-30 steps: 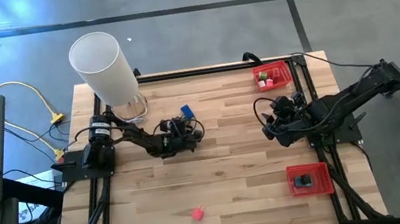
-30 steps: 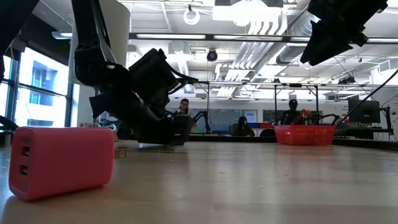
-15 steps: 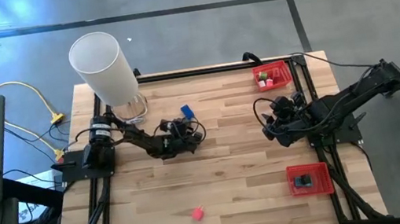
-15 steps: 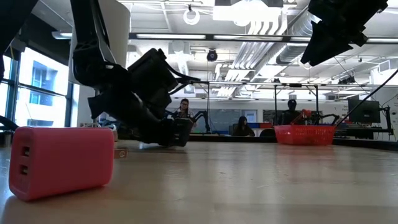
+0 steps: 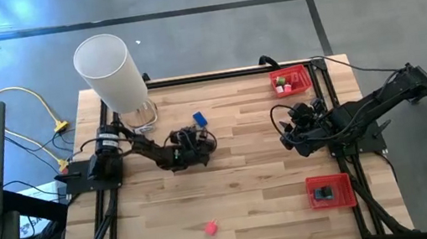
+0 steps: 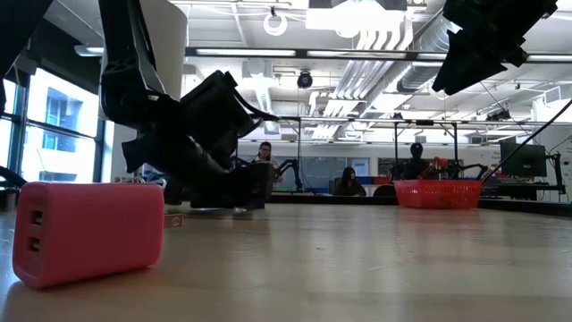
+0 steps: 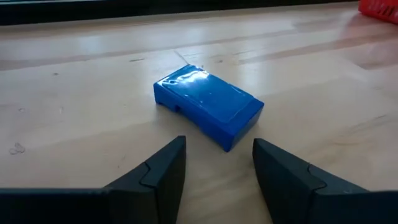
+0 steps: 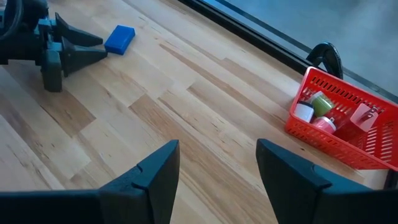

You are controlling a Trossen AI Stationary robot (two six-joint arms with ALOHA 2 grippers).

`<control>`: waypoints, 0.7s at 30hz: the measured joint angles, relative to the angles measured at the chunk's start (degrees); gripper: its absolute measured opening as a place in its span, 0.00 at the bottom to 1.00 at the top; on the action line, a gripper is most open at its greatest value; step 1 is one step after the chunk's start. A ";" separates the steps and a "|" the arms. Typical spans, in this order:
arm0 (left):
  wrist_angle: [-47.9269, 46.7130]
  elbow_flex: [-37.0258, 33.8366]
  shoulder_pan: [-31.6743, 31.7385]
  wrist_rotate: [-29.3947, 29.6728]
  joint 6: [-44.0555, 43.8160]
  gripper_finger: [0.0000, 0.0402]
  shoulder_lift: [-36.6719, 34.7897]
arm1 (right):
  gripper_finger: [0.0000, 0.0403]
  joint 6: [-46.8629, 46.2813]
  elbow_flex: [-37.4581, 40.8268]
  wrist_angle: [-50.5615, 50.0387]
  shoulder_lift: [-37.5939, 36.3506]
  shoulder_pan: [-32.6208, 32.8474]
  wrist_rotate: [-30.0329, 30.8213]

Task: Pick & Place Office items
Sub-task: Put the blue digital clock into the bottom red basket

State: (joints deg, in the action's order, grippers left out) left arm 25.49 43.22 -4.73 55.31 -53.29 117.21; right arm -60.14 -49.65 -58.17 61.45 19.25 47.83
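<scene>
A small blue box [image 7: 208, 107] lies flat on the wooden table [image 5: 247, 174], also seen in the high view as the blue box [image 5: 199, 119]. My left gripper [image 7: 219, 144] stands open just short of it, low over the table, with one finger to each side of the box's near corner and touching nothing. My left gripper [image 5: 198, 134] sits left of centre. A pink block [image 5: 210, 228] rests on the table near the front edge. My right gripper [image 5: 288, 135] hangs open and raised at the right, holding nothing.
A tall white cylinder [image 5: 108, 67] stands at the far left corner. One red tray [image 5: 291, 81] at the far right holds green, white and pink pieces [image 8: 320, 111]. A second red tray [image 5: 330, 192] at the near right holds a dark piece.
My left gripper has rolled slightly about its own pointing line while staying beside the blue box. The box has kept its place on the table.
</scene>
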 joint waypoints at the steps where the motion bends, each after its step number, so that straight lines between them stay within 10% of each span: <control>1: 0.10 0.00 -0.28 0.04 -0.09 0.45 0.00 | 0.50 0.00 0.00 0.00 0.00 0.00 0.00; 21: -2.79 0.07 -6.05 1.23 7.88 0.45 -0.05 | 0.50 0.41 0.00 0.11 0.00 0.02 -1.75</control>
State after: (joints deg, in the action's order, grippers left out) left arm 22.70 43.29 -10.78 56.54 -45.40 117.16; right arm -59.72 -49.65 -58.06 61.45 19.27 46.09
